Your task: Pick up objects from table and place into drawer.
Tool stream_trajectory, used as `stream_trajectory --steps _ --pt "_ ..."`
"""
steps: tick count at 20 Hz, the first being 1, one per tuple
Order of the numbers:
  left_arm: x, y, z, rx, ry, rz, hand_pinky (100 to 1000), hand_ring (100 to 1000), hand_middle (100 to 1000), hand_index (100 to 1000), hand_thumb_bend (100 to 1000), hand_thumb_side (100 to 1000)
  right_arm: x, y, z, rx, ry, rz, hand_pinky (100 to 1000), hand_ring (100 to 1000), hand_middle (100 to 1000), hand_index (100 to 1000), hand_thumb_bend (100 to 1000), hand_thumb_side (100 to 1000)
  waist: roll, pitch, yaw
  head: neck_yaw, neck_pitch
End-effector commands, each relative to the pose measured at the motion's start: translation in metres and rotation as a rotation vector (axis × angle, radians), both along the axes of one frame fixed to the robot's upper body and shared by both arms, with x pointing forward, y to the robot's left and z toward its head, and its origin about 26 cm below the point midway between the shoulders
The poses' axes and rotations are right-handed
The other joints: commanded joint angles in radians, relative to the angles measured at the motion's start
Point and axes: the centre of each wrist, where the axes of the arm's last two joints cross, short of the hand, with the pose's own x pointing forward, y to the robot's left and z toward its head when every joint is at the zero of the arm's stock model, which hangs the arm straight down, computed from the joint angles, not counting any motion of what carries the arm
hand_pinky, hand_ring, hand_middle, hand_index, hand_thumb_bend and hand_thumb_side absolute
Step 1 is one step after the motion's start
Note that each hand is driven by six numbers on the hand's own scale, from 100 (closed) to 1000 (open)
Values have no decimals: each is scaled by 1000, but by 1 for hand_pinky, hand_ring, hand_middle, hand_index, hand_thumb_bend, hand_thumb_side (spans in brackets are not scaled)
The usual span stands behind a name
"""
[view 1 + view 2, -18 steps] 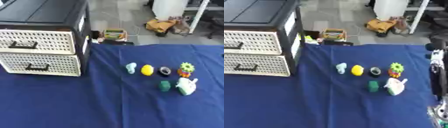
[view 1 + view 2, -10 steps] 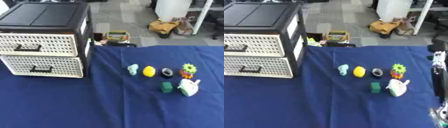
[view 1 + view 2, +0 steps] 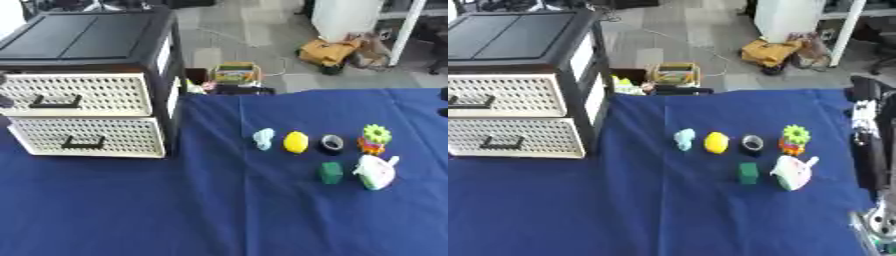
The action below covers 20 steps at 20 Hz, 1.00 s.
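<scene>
A black drawer unit (image 3: 96,55) stands at the left on the blue cloth, its upper drawer (image 3: 74,95) and lower drawer (image 3: 87,136) both closed. To its right lie a pale blue-green piece (image 3: 263,138), a yellow lemon-like thing (image 3: 296,142), a black ring (image 3: 332,143), a green gear on an orange base (image 3: 374,138), a dark green block (image 3: 330,172) and a white and green toy (image 3: 375,171). My right arm runs along the right edge, its hand (image 3: 862,93) beyond the gear and apart from everything. A dark shape (image 3: 3,101) at the left edge may be my left hand.
The blue cloth (image 3: 219,210) covers the table to the near edge. Behind the table's far edge are a small box (image 3: 232,73), cables and a yellow-brown thing (image 3: 325,50) on the floor. A silver arm joint (image 3: 878,222) shows at the bottom right.
The whole picture has shifted a little, so the camera moved. The objects and drawers keep their places. A dark shape now shows at the left edge.
</scene>
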Motion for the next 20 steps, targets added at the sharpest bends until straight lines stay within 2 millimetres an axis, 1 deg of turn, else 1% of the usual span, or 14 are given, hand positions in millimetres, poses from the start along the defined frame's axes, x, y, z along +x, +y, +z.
stream_trajectory --steps 1,4,6,8,12,15,19,20 --pt "7 13 10 159 21 84 538 537 580 841 100 956 -3 -3 10 -41 -23 -7 620 710 620 766 100 966 -3 -23 3 -3 2" --pt "15 27 19 247 53 125 536 539 581 840 100 952 -3 -2 10 -47 -19 -3 620 710 620 767 100 966 -4 -24 1 -2 3" --pt "13 38 29 280 65 134 536 539 581 840 100 952 -3 -2 10 -46 -20 2 620 710 620 767 100 966 -6 -24 -2 3 3" --pt "13 46 37 316 89 158 528 554 584 841 100 960 -2 0 12 -50 -20 13 621 711 620 766 100 967 -5 -22 -14 37 7" --pt "13 61 60 373 126 188 521 555 583 844 100 960 -1 3 13 -52 -20 31 621 712 620 767 100 967 -8 -16 -27 85 7" --pt "15 62 68 391 152 195 516 555 582 846 100 956 0 4 13 -53 -19 39 621 712 620 767 100 967 -8 -12 -30 102 2" --pt "23 59 75 427 181 196 516 560 584 859 100 974 0 4 13 -55 -16 42 622 713 619 767 100 956 -6 -10 -30 105 -5" --pt "26 58 75 438 190 188 516 563 585 862 100 981 0 4 13 -56 -15 42 622 713 620 767 100 967 -6 -10 -29 104 -6"
